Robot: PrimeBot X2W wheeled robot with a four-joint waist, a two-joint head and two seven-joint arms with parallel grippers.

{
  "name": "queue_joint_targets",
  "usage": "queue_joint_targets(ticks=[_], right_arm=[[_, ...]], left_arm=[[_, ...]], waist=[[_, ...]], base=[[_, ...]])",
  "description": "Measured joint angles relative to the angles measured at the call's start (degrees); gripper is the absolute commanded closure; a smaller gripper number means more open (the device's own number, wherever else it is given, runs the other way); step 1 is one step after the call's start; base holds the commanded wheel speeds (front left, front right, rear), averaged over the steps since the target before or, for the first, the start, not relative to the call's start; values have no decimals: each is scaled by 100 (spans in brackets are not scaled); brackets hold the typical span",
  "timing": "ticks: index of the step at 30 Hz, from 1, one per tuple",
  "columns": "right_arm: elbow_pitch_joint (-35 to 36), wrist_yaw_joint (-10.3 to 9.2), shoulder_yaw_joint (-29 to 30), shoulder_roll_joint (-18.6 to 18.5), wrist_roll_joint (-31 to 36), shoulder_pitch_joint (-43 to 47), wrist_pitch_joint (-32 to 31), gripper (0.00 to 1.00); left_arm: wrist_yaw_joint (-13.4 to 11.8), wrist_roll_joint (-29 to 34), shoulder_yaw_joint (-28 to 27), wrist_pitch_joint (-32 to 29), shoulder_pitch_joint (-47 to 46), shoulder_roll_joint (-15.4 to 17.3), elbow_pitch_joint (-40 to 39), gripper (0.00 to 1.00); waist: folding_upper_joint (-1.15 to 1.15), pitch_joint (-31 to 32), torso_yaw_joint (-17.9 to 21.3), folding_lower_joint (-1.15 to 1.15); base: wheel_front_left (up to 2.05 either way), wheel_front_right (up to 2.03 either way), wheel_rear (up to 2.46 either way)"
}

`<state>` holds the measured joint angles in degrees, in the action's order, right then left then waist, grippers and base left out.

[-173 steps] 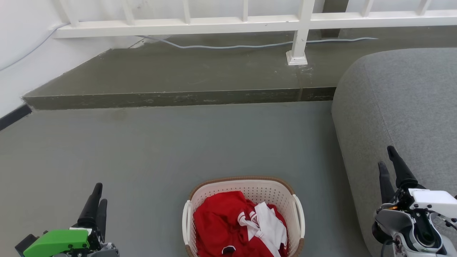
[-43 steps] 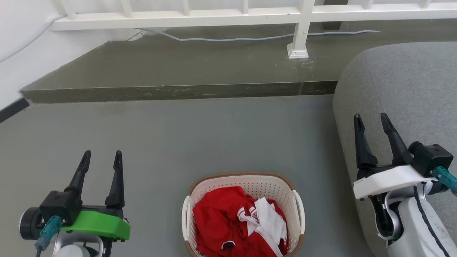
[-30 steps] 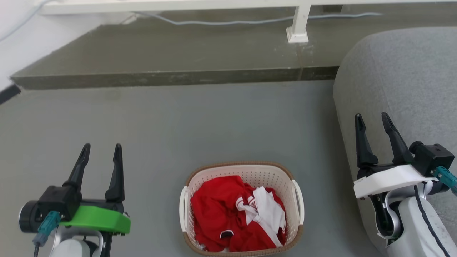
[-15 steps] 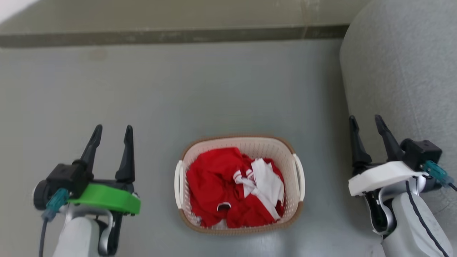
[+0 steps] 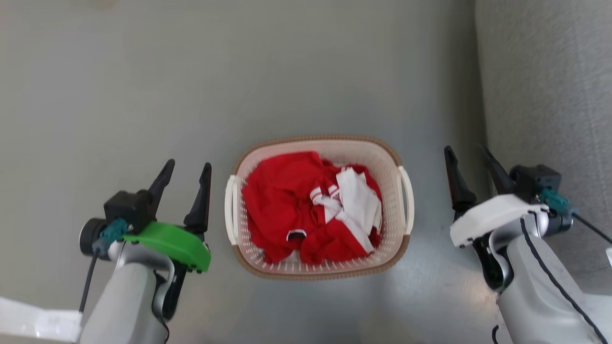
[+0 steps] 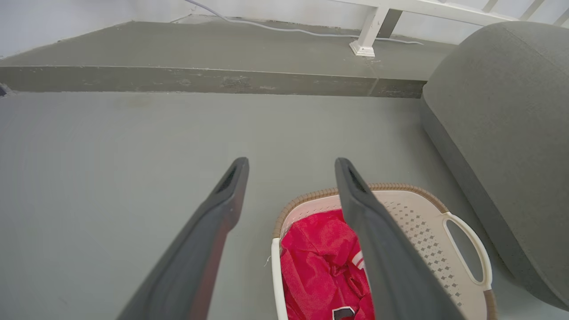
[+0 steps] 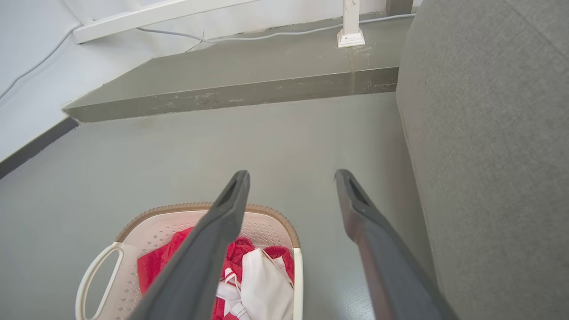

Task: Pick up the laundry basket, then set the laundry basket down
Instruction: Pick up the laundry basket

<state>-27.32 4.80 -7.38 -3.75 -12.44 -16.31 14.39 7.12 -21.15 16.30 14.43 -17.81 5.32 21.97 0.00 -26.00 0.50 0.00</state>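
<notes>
The laundry basket [image 5: 389, 157] is cream-white perforated plastic with a brown woven-look rim and two white side handles. It stands on the grey floor, holding red and white clothes [image 5: 306, 205]. My left gripper [image 5: 187, 168] hangs open just left of the basket's left handle [image 5: 230, 209], apart from it. My right gripper [image 5: 468, 154] hangs open to the right of the right handle [image 5: 407, 199], with a gap between. The basket [image 6: 426, 218] lies at lower right in the left wrist view. The right wrist view has the basket [image 7: 146, 231] at lower left.
A large grey cushioned seat [image 5: 545, 86] stands close on the right, right behind my right gripper. In the wrist views a raised concrete step [image 6: 213, 82] runs across the far side, with a white railing post [image 6: 365, 38] and a cable on it. Open grey floor [image 5: 119, 86] lies left.
The head camera has tilted down, so the step and railing left the view and the basket sits higher in the picture. Both grippers now flank the basket's handles more closely, still open.
</notes>
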Motion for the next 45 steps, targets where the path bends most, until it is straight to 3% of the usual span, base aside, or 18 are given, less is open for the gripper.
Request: queue_joint_targets(ticks=[29,44,45], right_arm=[[-1975,124,-490,18,-88,-1964,-233,0],[-2596,174,-666,16,-375,-2362,-170,0],[-2596,174,-666,16,-375,-2362,-170,7]], left_arm=[[0,-1397,1162,-739,-2171,123,2040,0],[0,-2068,1833,-1089,-2569,75,2505,0],[0,-2068,1833,-1089,-2569,75,2505,0]], waist=[[0,-2314,-6,0],[0,-2776,43,0],[0,-2776,43,0]], base=[[0,0,0],[0,0,0],[0,0,0]])
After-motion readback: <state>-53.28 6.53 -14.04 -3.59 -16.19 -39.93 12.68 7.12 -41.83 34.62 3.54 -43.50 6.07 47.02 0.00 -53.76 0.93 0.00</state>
